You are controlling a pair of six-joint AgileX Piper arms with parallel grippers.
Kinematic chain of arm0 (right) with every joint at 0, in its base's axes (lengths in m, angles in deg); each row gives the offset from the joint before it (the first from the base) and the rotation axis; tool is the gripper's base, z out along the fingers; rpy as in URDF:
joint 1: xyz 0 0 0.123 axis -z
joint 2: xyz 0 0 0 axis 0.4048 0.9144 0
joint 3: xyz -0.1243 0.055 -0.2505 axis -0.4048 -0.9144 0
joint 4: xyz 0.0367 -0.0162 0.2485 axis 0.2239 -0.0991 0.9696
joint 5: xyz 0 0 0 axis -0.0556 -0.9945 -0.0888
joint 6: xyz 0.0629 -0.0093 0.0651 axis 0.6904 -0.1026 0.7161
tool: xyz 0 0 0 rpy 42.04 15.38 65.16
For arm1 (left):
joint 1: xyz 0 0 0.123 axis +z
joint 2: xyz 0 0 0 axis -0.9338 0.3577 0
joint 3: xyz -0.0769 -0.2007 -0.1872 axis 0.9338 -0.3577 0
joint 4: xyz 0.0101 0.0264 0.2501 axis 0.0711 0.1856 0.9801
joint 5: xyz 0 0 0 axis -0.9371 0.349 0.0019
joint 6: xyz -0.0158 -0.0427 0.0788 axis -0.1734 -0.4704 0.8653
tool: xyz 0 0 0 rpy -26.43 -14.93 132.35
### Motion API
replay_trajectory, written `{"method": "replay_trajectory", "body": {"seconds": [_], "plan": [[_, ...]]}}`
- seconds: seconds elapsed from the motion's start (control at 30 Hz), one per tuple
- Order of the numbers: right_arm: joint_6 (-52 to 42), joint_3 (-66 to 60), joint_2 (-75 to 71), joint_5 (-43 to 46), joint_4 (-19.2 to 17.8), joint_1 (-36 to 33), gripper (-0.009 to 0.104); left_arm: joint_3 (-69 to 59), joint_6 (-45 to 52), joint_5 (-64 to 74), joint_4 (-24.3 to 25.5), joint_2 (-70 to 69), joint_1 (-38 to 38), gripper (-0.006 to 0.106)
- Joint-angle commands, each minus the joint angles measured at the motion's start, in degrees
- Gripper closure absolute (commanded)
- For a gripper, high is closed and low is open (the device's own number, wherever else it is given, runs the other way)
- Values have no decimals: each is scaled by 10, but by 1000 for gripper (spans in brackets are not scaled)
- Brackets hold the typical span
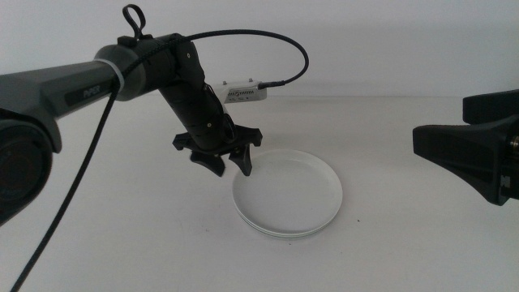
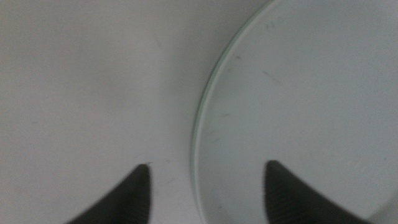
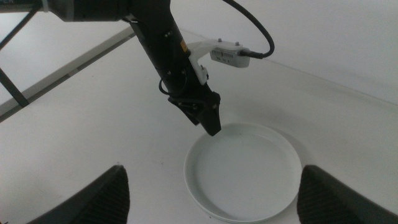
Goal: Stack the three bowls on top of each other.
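Meanwhile the left arm's dark two-jawed tool (image 1: 225, 161), jaws spread and holding nothing, hangs astride the left rim of the stack of shallow round bowls, white one (image 1: 288, 191) on top, on the white surface (image 1: 122, 235), while the right tool (image 3: 211, 193), also wide open and empty, waits well off to the side.

- Setting looked like a lab or robot test bench, not a home.
- Plain white table (image 1: 122, 243) ran up to a bare white wall (image 1: 365, 40).
- Cabled camera module (image 1: 243, 93) rode on a dark robot arm (image 1: 73, 89).
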Motion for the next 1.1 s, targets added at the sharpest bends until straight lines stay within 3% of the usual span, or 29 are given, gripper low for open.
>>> {"method": "replay_trajectory", "body": {"seconds": [0.0,0.2,0.3,0.5,0.77,0.87,1.0,1.07], "plan": [[-1,-3,-2,4,0,2,16,11,-11,4,9,-22,6,35],[-1,-3,-2,4,0,2,16,61,-27,29,8,-56,38,7],[-1,-3,-2,4,0,2,16,65,-34,27,13,-95,60,7],[-1,-3,-2,6,0,2,16,-12,-44,0,112,-211,104,7],[31,-3,-2,6,4,2,16,-365,21,-243,38,-482,171,7],[74,-3,4,29,-26,2,16,-452,24,-302,38,-572,171,7],[202,-3,24,81,-149,2,16,-510,29,-325,45,-648,171,7],[241,-3,35,100,-188,6,16,-521,30,-321,50,-671,171,7]]}}
